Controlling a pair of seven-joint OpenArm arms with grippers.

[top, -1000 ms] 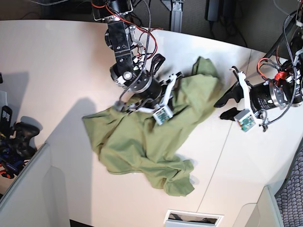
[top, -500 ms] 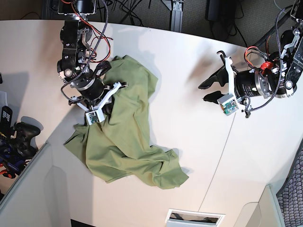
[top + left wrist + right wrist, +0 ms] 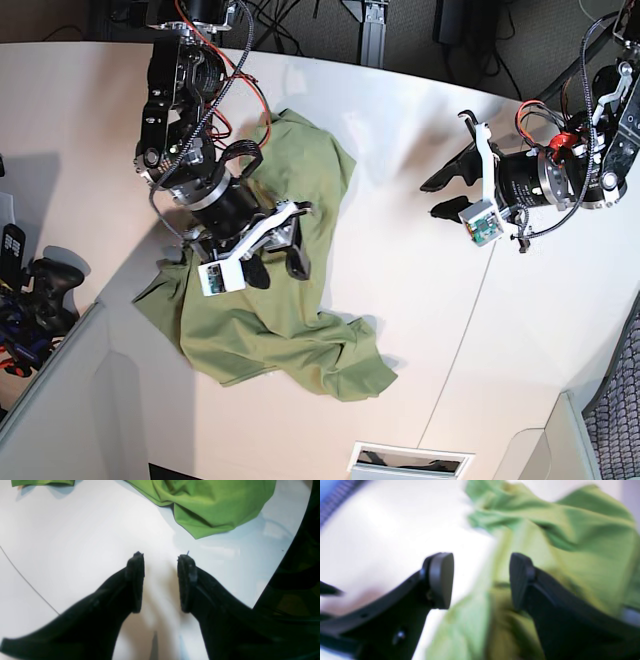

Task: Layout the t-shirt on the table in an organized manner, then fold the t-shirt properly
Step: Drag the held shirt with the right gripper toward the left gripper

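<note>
The right claw (image 3: 275, 262) hangs over the olive t-shirt (image 3: 270, 300) with its jaws spread and nothing between them — in the blurred right wrist view the two pads (image 3: 441, 580) stand well apart above rumpled green cloth. The left claw (image 3: 447, 195) is also parted, roughly halfway, over bare white tabletop (image 3: 420, 320), well away from the shirt, whose nearest edge shows only at the top of its wrist view.

The shirt lies as a crumpled heap toward the right arm's side of the tabletop, with folds bunched along its length and no sleeve or hem spread flat. By that, the laying-out is barely begun: the cloth has yet to be smoothed and squared, and no fold is made — the whole folding is left.
</note>
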